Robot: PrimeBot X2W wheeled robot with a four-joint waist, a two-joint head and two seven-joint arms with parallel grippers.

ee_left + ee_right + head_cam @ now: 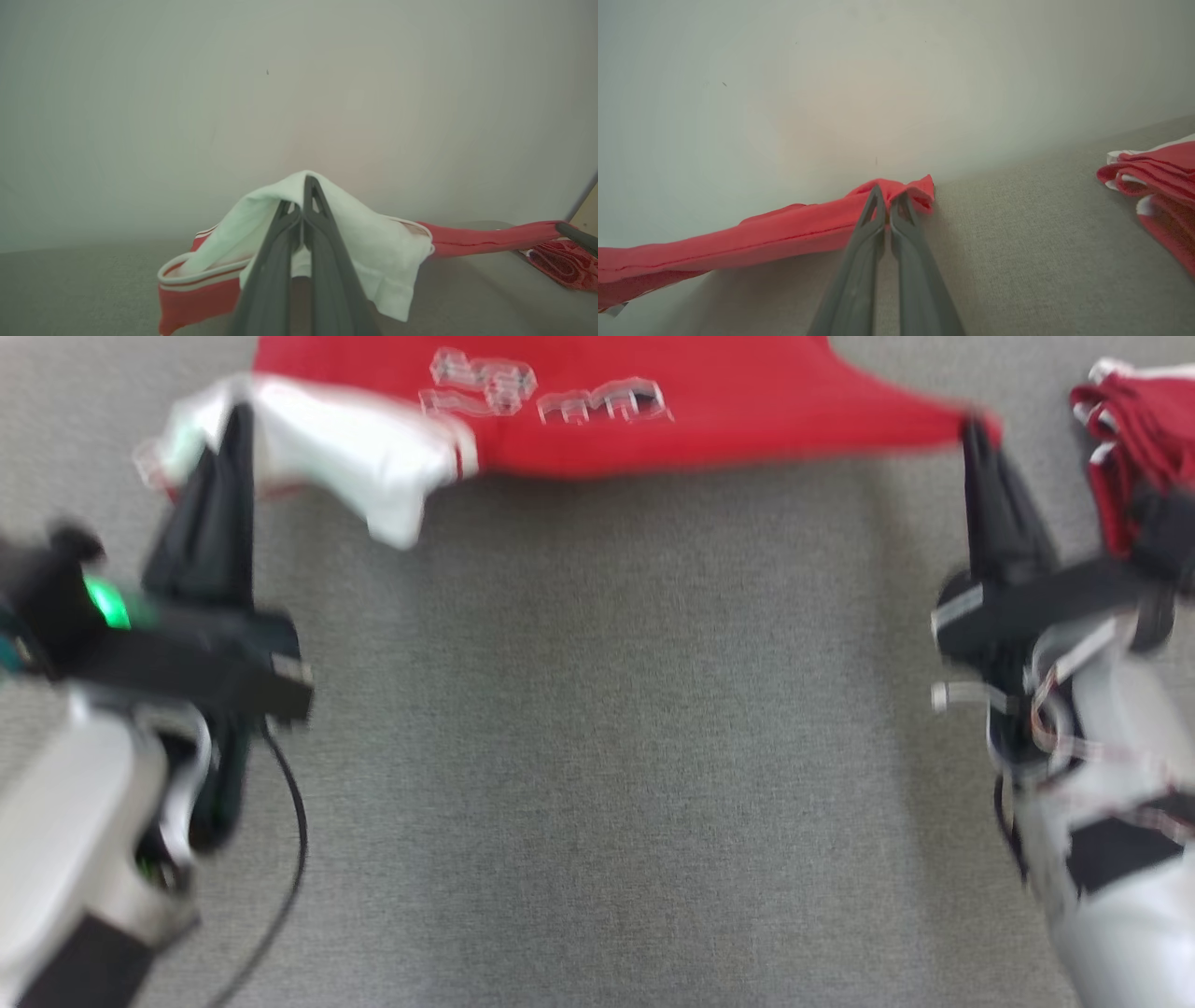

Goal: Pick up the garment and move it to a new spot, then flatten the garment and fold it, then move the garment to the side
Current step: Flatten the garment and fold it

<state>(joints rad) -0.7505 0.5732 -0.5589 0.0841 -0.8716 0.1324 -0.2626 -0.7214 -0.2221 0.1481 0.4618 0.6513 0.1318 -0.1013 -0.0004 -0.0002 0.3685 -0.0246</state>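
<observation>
One wide grey woven surface (597,756) takes up most of my head view (which is smeared, so fine detail is soft). Behind it, in the left wrist view, stands a plain pale wall (299,93).

Next in size is the garment (653,429), red, spread across the far middle of the surface, with its near edge pulled into a line between my two arms. Its white sleeve (355,448) bunches at the left end and droops toward me. In the right wrist view the red hem (761,233) runs off to that view's left, with shadow under it.

A stack of folded red and white clothes (1134,448) sits at the far right, apart from the garment, just beyond my right arm.

The left gripper (241,418) has its fingers pressed together on the white sleeve. The left wrist view shows the cloth (373,233) draped over both sides of the left gripper's tips (303,186). The right gripper (976,429) is pinched on the garment's red right corner, and the right wrist view shows that corner puckered around the tips (887,196).

White outlined lettering (541,392) crosses the red chest, too blurred to read. A thin black cable (289,821) loops beside my left forearm.
</observation>
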